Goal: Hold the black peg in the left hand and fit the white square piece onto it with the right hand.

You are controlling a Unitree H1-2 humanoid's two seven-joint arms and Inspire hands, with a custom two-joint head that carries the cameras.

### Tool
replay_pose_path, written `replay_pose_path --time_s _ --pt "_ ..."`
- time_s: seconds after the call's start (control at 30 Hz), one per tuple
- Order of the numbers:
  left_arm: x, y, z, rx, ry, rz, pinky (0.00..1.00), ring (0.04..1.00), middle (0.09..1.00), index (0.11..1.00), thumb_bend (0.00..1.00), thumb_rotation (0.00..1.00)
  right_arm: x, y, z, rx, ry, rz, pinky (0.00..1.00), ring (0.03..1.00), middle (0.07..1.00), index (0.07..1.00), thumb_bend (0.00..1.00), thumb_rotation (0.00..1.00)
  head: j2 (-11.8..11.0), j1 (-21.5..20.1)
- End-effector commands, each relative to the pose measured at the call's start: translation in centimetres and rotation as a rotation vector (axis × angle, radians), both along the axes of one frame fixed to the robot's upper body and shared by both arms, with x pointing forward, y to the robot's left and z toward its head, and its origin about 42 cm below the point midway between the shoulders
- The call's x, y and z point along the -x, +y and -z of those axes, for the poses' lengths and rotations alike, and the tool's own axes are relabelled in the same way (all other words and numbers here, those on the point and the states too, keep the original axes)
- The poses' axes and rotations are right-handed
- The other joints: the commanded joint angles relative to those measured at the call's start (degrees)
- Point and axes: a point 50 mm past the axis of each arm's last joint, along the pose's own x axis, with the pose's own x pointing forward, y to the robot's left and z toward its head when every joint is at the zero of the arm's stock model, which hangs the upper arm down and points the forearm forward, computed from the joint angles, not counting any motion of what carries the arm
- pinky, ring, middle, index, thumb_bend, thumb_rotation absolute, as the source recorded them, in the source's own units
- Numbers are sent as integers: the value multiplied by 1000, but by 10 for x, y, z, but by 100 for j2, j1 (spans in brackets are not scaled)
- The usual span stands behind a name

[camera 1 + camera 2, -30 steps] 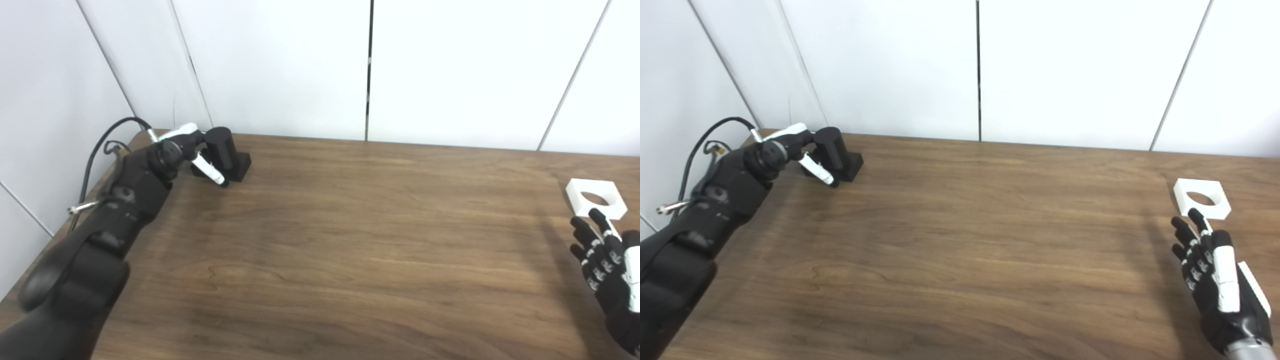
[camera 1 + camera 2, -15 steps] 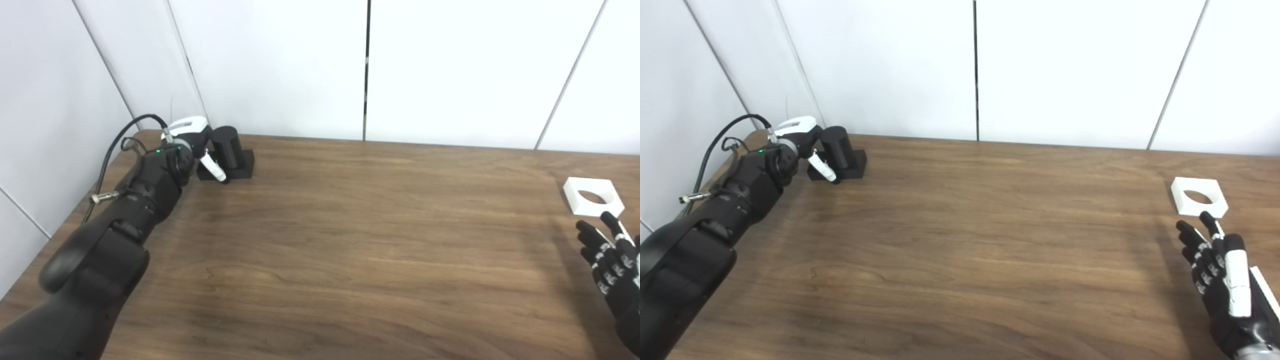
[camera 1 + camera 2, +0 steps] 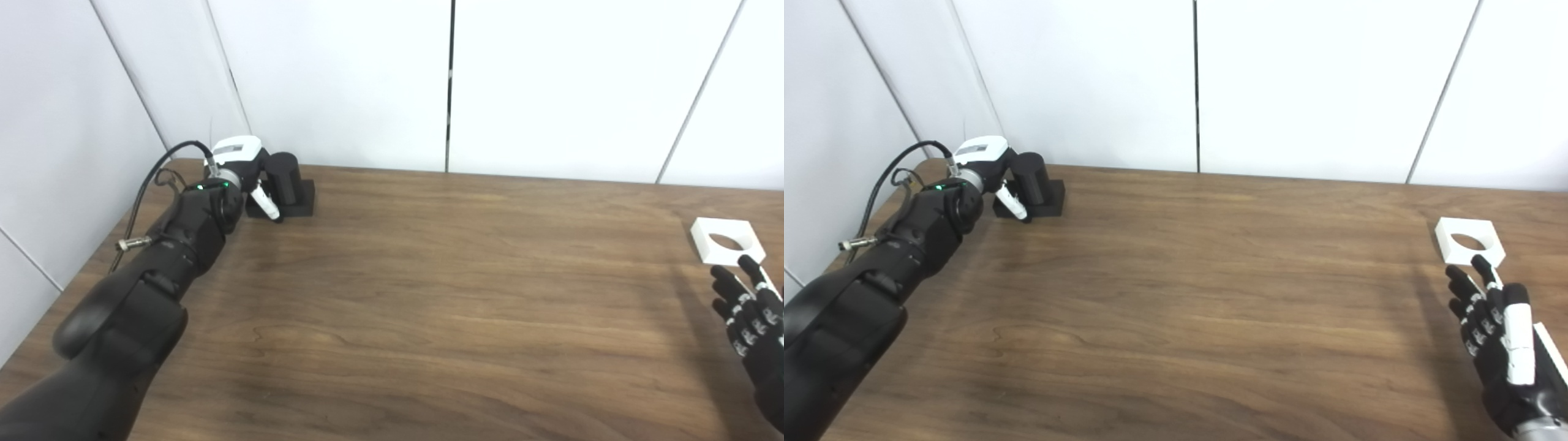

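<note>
Left eye view: left hand (image 3: 248, 177) beside black peg (image 3: 285, 184), grip unclear; right hand (image 3: 1497, 331) spread near white square piece (image 3: 1469, 242).

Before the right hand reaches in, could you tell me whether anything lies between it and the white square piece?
Nothing visible does. The right hand is open just short of the white square piece, with only bare wooden table between the fingertips and the piece's near edge.

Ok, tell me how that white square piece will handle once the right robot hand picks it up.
The white square piece looks like a rigid block, so it probably won't flex. It lies flat on the table, so rolling seems unlikely. Its smooth faces and low edges may offer little purchase, and the round hole suggests it is fairly light. The right robot hand is open just short of it.
</note>
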Motion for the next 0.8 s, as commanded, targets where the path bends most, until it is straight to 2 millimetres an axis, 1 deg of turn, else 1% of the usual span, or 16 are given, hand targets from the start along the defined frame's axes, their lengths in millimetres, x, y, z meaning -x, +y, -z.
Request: replay_pose_path --time_s 0.0,0.2,0.27,0.33,0.37,0.43,0.53,0.63,0.7,0.77 --pt "-4 3 -14 -13 -40 -12 1000 969 809 483 525 53 -8 -4 -19 18 -78 -7 1000 983 940 1000 628 1000 6 6" --pt "-1 0 -9 90 -31 -71 1000 971 796 483 524 49 -8 -1 -18 17 -77 -11 1000 977 944 1000 627 1000 21 -41" --pt "1 -2 -7 104 -19 -81 1000 973 808 483 525 52 -8 0 -17 18 -80 -12 1000 974 936 1000 623 1000 37 -77" --pt "6 -6 -3 118 -10 -88 1000 969 813 483 525 53 -8 2 -16 19 -81 -20 1000 979 940 1000 624 1000 48 -208" --pt "9 -10 -1 117 -4 -88 1000 971 818 484 525 54 -8 3 -16 17 -82 -22 1000 982 942 1000 623 1000 48 -208" --pt "18 -17 3 106 2 -62 1000 970 820 485 525 56 -9 5 -15 5 -87 -23 1000 985 940 1000 619 993 71 -383" --pt "36 -30 8 96 -8 13 1000 967 809 485 525 55 -9 7 -13 4 -87 -27 1000 998 944 1000 610 997 82 -494" --pt "53 -44 14 90 -10 73 1000 961 812 484 525 56 -11 12 -11 -4 -88 -33 1000 1000 952 1000 599 1000 131 -740" --pt "64 -57 16 97 7 114 1000 963 820 485 525 54 -13 15 -10 -9 -93 -41 1000 1000 957 1000 578 1000 150 -819" --pt "80 -76 18 99 63 177 1000 981 831 486 524 52 -15 21 -9 -15 -98 -43 1000 1000 958 1000 555 1000 171 -875"
